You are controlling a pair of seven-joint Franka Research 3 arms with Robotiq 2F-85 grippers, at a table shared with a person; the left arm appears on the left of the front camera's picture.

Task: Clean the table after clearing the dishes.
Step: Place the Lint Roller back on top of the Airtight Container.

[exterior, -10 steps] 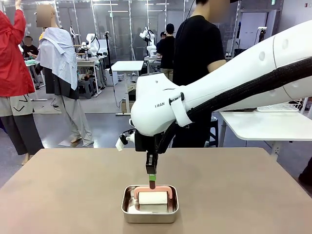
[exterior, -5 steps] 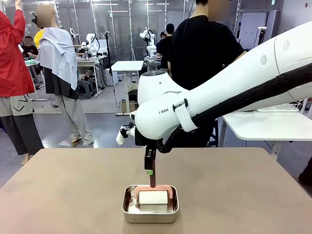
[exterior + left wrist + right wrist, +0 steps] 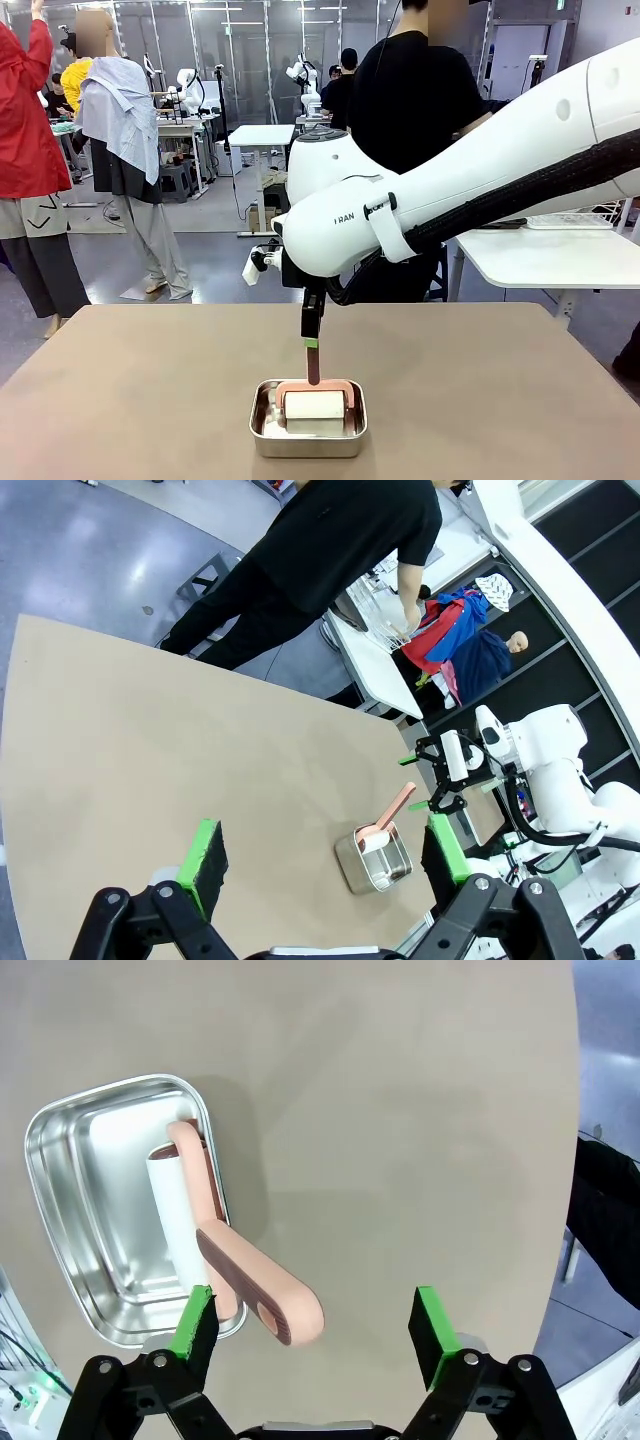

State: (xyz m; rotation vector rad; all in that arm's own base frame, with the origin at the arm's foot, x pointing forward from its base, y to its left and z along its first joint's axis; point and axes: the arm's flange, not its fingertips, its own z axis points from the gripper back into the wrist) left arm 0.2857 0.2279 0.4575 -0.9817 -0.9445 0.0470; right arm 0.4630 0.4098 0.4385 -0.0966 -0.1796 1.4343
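Observation:
The beige table [image 3: 120,400] carries a small steel pan [image 3: 307,430] near its front edge. In the pan rests a roller with a white roll [image 3: 314,406] and a pink handle [image 3: 262,1290] that slants up out of it. My right gripper [image 3: 312,340] hangs just above the handle, open [image 3: 312,1305], and the handle's end lies below, close to one finger. High over the table's near side, my left gripper [image 3: 322,845] is open and holds nothing. From there the pan [image 3: 375,858] and the right gripper [image 3: 440,778] show far off. The dishes are out of view.
A person in black [image 3: 410,110] stands at the far edge, turned toward a white side table [image 3: 540,255] at the right. Bare tabletop lies on all sides of the pan. Other people stand farther back on the left.
My right gripper has risen a little above the roller's handle, and the arm's wrist has lifted with it. The roller and pan stay where they were.

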